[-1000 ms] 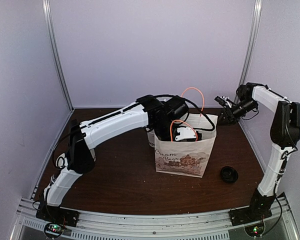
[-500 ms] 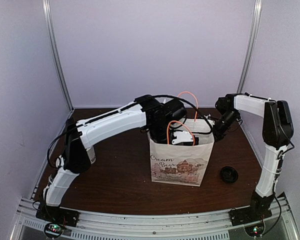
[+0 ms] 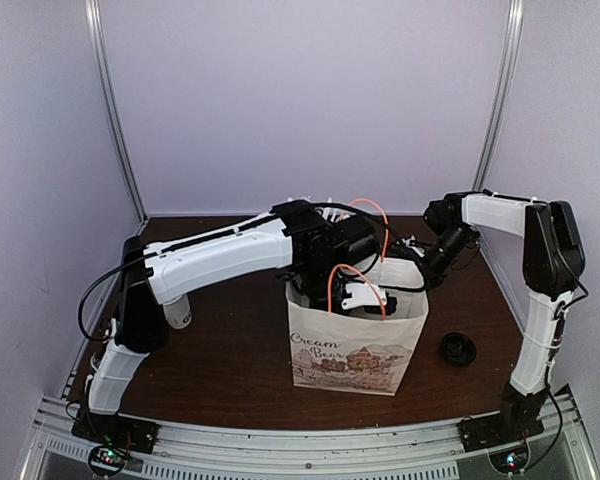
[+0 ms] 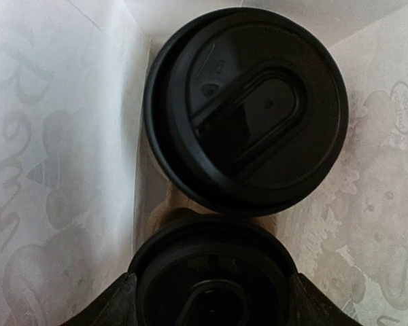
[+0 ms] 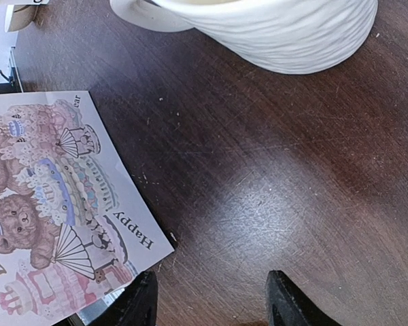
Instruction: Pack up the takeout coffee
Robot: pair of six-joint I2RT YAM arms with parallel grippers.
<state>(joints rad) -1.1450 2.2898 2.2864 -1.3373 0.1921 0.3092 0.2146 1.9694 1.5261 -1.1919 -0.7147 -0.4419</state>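
Observation:
Two takeout coffee cups stand side by side inside the printed paper bag (image 3: 346, 345). In the left wrist view only their black lids show: one lid (image 4: 246, 107) is farther in, the other lid (image 4: 214, 268) sits between my fingers. My left gripper (image 4: 211, 305) reaches down into the bag (image 4: 54, 136) and is shut on that nearer cup at its lid rim. In the top view it is inside the bag's mouth (image 3: 364, 294). My right gripper (image 5: 211, 302) is open and empty, low over the table just behind the bag's right rear corner (image 5: 47, 204); it also shows in the top view (image 3: 427, 268).
A cream ceramic mug (image 5: 279, 27) stands on the table just beyond my right gripper. A loose black lid (image 3: 458, 349) lies on the table right of the bag. The bag's orange handles (image 3: 360, 275) loop around my left wrist. Walls enclose the table.
The bag has slid left and toward the near edge with my left gripper inside it. My right arm has dropped and moved in toward the bag's right rear corner.

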